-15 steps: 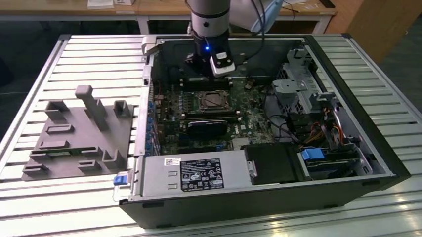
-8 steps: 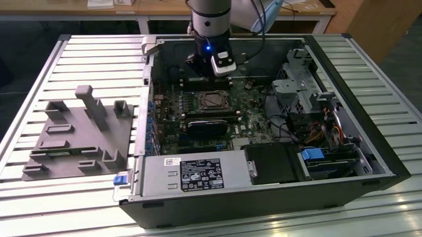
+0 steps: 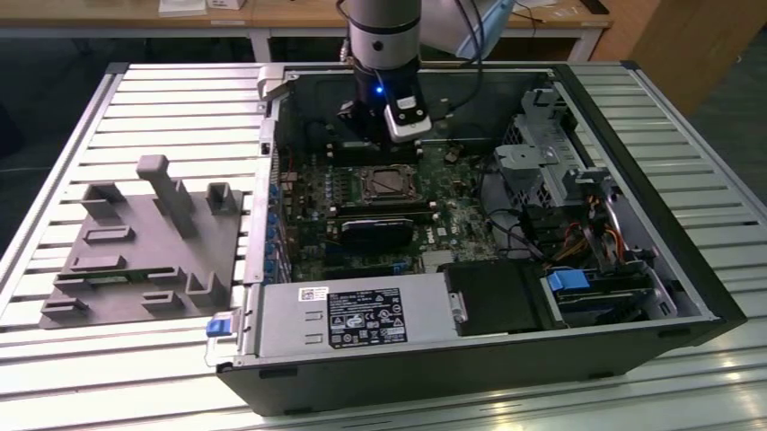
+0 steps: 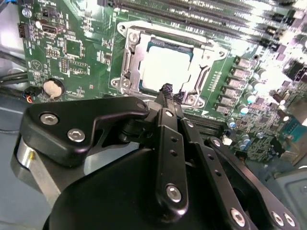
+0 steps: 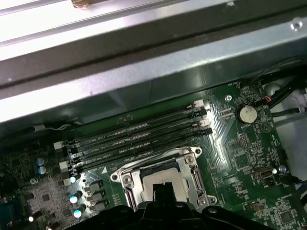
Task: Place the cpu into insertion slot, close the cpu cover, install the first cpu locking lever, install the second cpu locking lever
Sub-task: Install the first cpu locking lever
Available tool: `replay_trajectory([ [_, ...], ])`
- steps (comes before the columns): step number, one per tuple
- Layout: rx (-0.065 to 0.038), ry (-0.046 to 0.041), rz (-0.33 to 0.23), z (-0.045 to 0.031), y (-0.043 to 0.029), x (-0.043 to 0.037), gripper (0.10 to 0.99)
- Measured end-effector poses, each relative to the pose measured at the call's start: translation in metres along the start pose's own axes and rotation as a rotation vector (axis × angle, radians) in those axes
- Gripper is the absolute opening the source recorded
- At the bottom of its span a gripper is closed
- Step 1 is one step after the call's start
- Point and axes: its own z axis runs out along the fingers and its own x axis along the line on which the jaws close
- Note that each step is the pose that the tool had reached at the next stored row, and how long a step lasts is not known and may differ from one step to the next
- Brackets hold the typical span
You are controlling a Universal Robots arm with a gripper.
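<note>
An open computer case (image 3: 480,296) lies on the slatted desk (image 3: 156,99), with a grey fixture (image 3: 144,242) at its 9 o'clock. The arm (image 3: 381,36) reaches down into the case over the green board (image 4: 72,52), at 12 o'clock of the slot (image 3: 387,183). The jaws (image 4: 167,90) are pressed together, holding nothing, their tip just at the edge of the cover (image 4: 132,52), which lies shut over the cpu (image 4: 165,67) seated in the slot; memory slots (image 5: 134,141) run beside it.

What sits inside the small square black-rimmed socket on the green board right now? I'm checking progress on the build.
The flat silver-grey metal-topped cpu lies inside the insertion slot, with the thin silver metal cover frame down around it. The black gripper hides the socket's near edge.
</note>
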Motion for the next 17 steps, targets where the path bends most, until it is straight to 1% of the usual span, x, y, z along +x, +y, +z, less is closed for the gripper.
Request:
replay_trajectory([
  [2, 0.0, 0.0002, -0.002, -0.0002, -0.0025, -0.0008, 0.102],
  [4, 0.0, 0.0004, -0.006, -0.0002, -0.0032, -0.0011, 0.102],
  [8, 0.012, 0.0029, -0.023, 0.0, -0.0032, -0.0013, 0.102],
  [9, 0.013, 0.0038, -0.027, 0.0001, -0.0032, -0.0015, 0.102],
  [12, 0.013, 0.0045, -0.035, 0.0005, -0.0028, -0.0027, 0.102],
  [15, 0.013, 0.0059, -0.039, 0.0013, -0.0013, -0.0077, 0.102],
  [17, 0.013, 0.0069, -0.043, 0.0016, -0.0007, -0.0095, 0.102],
])
